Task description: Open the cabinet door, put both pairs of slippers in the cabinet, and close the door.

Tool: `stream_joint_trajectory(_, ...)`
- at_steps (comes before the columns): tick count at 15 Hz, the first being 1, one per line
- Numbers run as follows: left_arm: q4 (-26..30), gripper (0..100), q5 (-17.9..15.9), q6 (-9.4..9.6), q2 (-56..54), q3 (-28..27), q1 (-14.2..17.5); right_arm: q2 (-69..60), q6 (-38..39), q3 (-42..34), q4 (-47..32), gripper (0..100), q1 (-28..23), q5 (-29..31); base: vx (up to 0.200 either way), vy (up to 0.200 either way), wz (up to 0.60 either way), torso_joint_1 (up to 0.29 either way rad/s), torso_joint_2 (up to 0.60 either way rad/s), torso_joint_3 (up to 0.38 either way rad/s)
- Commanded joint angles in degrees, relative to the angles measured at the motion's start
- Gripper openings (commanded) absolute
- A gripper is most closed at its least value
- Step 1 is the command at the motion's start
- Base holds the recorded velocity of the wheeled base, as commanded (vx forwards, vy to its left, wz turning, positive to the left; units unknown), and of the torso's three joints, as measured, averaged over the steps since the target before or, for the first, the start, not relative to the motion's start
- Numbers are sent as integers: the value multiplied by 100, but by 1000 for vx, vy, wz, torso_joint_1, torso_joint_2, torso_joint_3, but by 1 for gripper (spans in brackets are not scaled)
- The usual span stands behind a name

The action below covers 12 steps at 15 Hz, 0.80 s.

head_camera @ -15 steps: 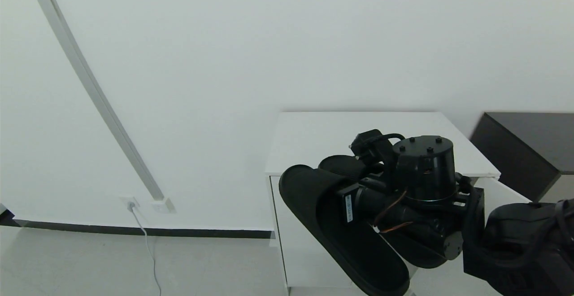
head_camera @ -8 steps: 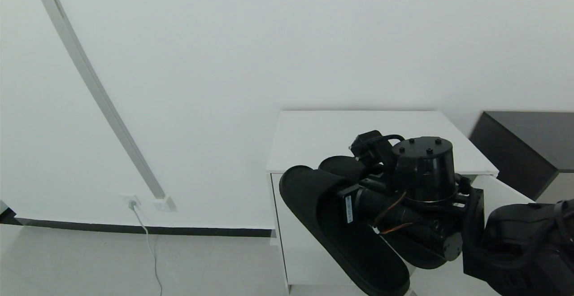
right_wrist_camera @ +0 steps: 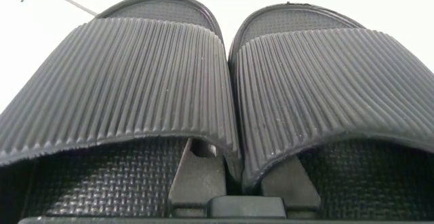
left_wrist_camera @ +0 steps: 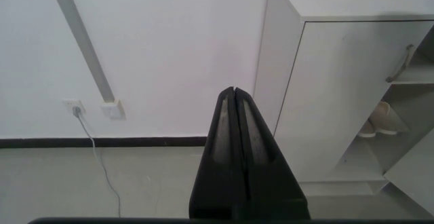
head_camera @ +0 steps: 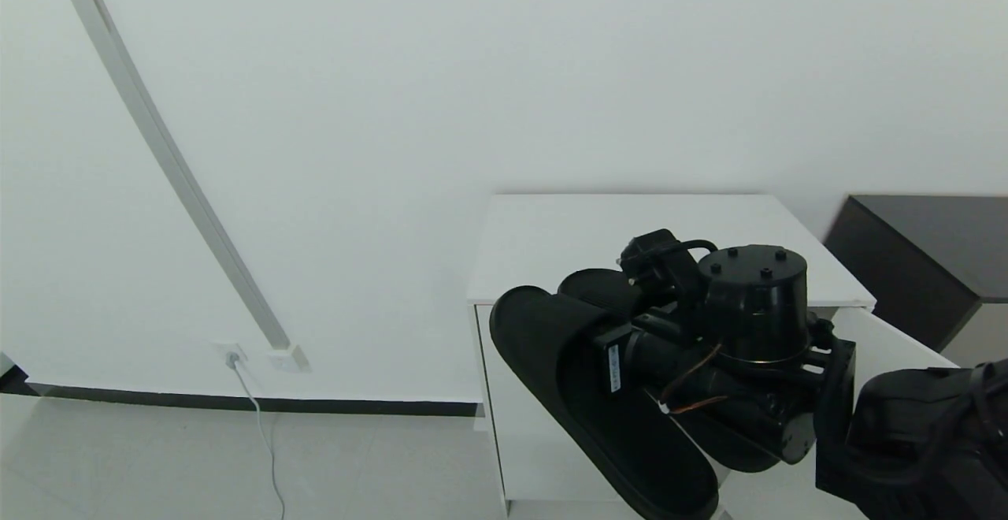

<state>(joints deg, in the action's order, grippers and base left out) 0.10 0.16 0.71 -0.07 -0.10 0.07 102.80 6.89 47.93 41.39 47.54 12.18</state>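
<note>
One white cabinet [head_camera: 630, 236] stands open ahead of the left fingers [left_wrist_camera: 224, 136]. Two black slippers [right_wrist_camera: 135, 81], one pair, are clamped side by side between the right fingers [right_wrist_camera: 196, 176], gripped at the adjoining straps. Light, bendy rubber is judged, its ribbing unlikely to slip. One pale pair [left_wrist_camera: 378, 121] is shelved inside, beyond the left fingers, which are pressed together, empty.

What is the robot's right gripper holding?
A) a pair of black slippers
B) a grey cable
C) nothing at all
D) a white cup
A: in the right wrist view the right gripper has a finger tucked under each ribbed strap of the black slippers, pinching the two together side by side.
</note>
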Motion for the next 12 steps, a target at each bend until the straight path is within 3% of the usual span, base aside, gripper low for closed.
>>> stream_joint_trajectory(1, -1, 0, 2, 0, 7, 1, 1, 29, -38, -100, 142, 0, -8, -14, 0, 0, 0, 0, 0, 0)
stream_joint_trajectory(4, -1, 0, -7, 0, 7, 1, 1, 38, -38, -135, 194, 0, 1, -31, 0, 0, 0, 0, 0, 0)
stream_joint_trajectory(12, -1, 0, -7, 0, 7, 1, 1, 117, -38, -135, 273, 0, 1, -40, 0, -200, 0, 4, 2, 4)
